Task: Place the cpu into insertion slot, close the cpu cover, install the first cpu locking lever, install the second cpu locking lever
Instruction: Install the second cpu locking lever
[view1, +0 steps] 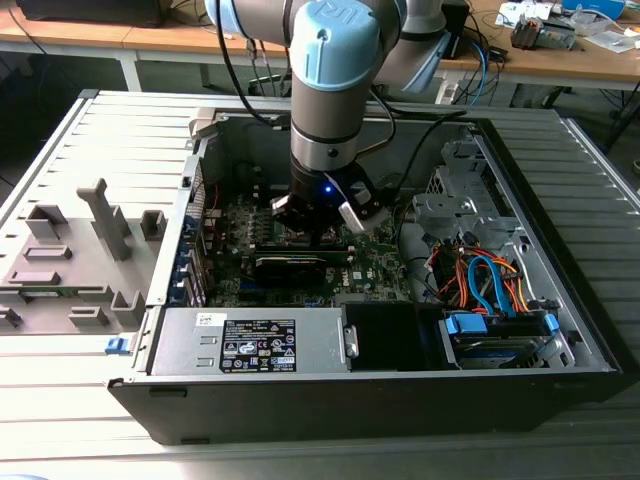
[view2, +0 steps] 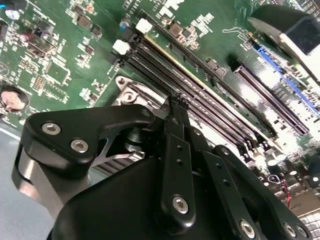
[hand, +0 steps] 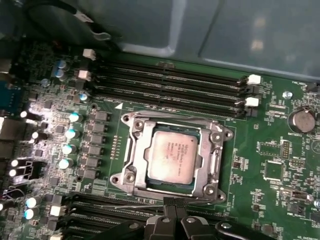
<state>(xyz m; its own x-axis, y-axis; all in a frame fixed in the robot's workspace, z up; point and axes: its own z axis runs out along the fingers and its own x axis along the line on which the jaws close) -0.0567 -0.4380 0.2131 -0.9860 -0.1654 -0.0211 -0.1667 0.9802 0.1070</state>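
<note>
Overall, the work sits on a grey slatted surface (view1: 90, 400) with wooden desks (view1: 130, 45) along the far side of the room. One open computer case (view1: 380, 385) lies on its side, and one robot arm (view1: 335, 90) reaches down into it. On the exterior view's left, one grey moulded fixture (view1: 70, 260) rests on the slats beside the case.

Inside the case there is one green motherboard (hand: 280, 200). One cpu (hand: 172, 157) lies seated in the insertion slot (hand: 141, 186), silver top upward. One cpu cover (hand: 212, 160) lies flat around the chip, framing it. Four long memory slots (hand: 170, 87) run just beyond the socket. One round coin cell (hand: 301, 120) sits near the socket's side.

The gripper (hand: 171, 202) hovers at the socket's edge; its fingers (view2: 176, 104) are closed together, gripping nothing visible. In the second wrist view the black gripper body hides most of the socket. In the exterior view, a bundle of orange and blue cables (view1: 485, 280) and one drive bay (view1: 500, 330) occupy the right of the case, well apart from the gripper.
</note>
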